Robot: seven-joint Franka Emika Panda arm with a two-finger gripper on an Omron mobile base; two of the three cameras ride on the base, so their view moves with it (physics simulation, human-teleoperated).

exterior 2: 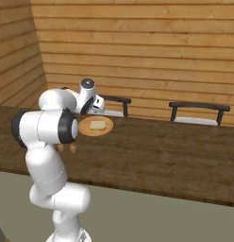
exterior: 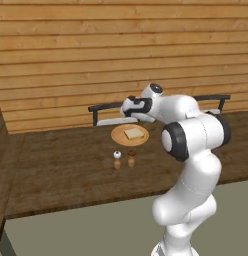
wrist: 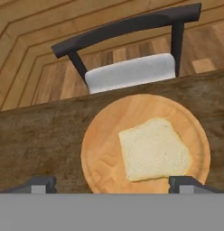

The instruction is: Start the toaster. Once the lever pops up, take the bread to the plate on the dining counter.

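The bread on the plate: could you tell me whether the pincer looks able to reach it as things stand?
Probably yes: the open pincer hangs just above the bread, which lies flat and uncovered on the plate, with nothing between them.

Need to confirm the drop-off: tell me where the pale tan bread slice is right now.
The pale tan bread slice lies flat on the round wood-coloured plate on the dark brown dining counter, in front of a black chair, beyond two small shakers.

The bread (wrist: 154, 151) is pale cream with a light tan crust. The plate (wrist: 102, 149) is orange-tan wood with soft grain. The tabletop (wrist: 37, 140) is dark brown with wood-grain streaks. The chair (wrist: 127, 25) has a black frame and a white seat. The two shakers (exterior: 124, 160) are brown, the left one with a white top. The wall (exterior: 96, 40) has light brown planks.
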